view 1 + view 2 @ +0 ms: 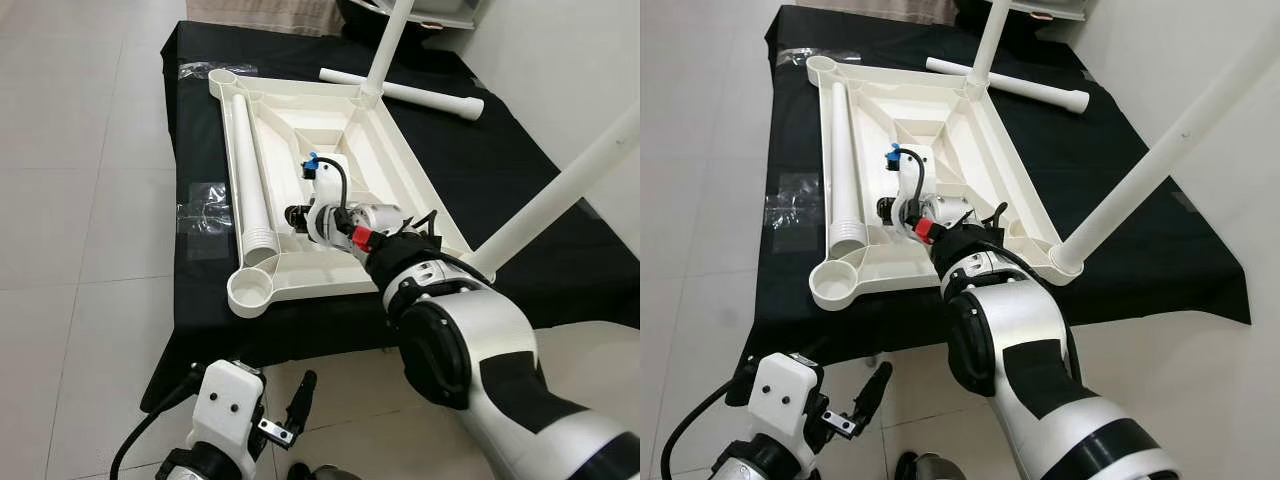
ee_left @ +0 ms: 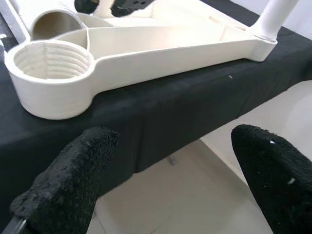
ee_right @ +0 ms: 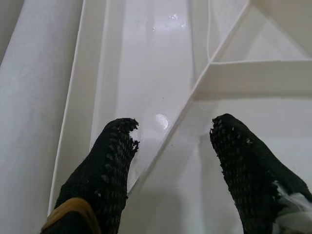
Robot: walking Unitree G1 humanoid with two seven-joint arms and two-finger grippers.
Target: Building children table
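While no writing can be read on any part, the biggest thing is the black cloth (image 1: 470, 190) that covers the low bench. On it the white plastic table top (image 1: 395, 165) lies upside down, ribs facing up. Two legs stand screwed in: one at the far corner (image 1: 385, 50) and one at the near right corner (image 1: 560, 190). A third leg (image 1: 250, 170) lies loose inside the table top along its left side, and a fourth leg (image 1: 410, 93) lies on the cloth behind. The near left socket (image 1: 250, 291) shows its thread. The right arm reaches forward over the near edge; the right end effector (image 3: 170, 141) hovers with fingers apart over the inner ribs, holding nothing. The left end effector (image 2: 170, 161) hangs low before the bench edge, fingers wide, empty.
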